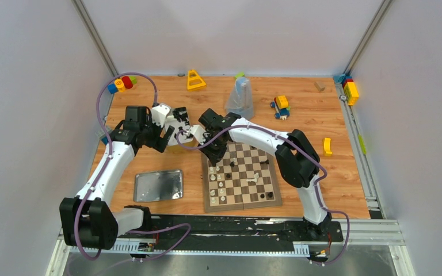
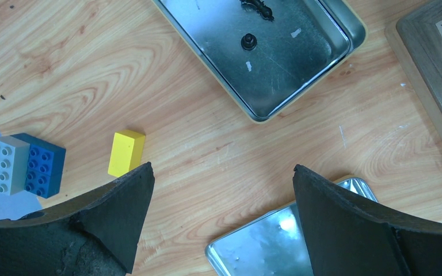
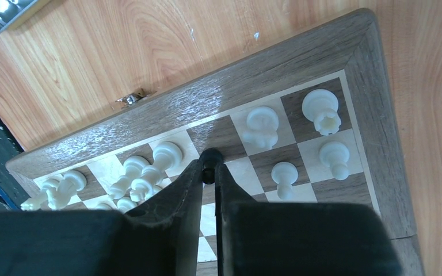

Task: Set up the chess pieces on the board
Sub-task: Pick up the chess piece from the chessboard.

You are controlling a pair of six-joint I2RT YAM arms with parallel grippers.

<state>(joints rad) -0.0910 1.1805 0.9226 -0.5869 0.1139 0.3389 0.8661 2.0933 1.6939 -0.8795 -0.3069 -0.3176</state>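
The right fingers (image 3: pixel 209 172) are pinched almost together on a small black piece (image 3: pixel 210 159) caught at their very tips, low over the board (image 3: pixel 218 100) and close to its brown border. Cream-white pieces (image 3: pixel 263 126) stand on the squares just beside these fingers on the right of the wrist view, and more crowd in on the other side. Past the tips come the border and then the wooden table (image 3: pixel 121 52). The left fingers (image 2: pixel 223 178) are spread wide with nothing between them, above the table. A shiny tin lid (image 2: pixel 265 247) lies near their base, partly hidden by one finger. Just beyond the other finger lies a yellow block (image 2: pixel 126 152), with blue and grey blocks (image 2: pixel 26 164) further out. Farther ahead lies the silver tin (image 2: pixel 334 34), two dark pieces (image 2: pixel 248 41) inside it.
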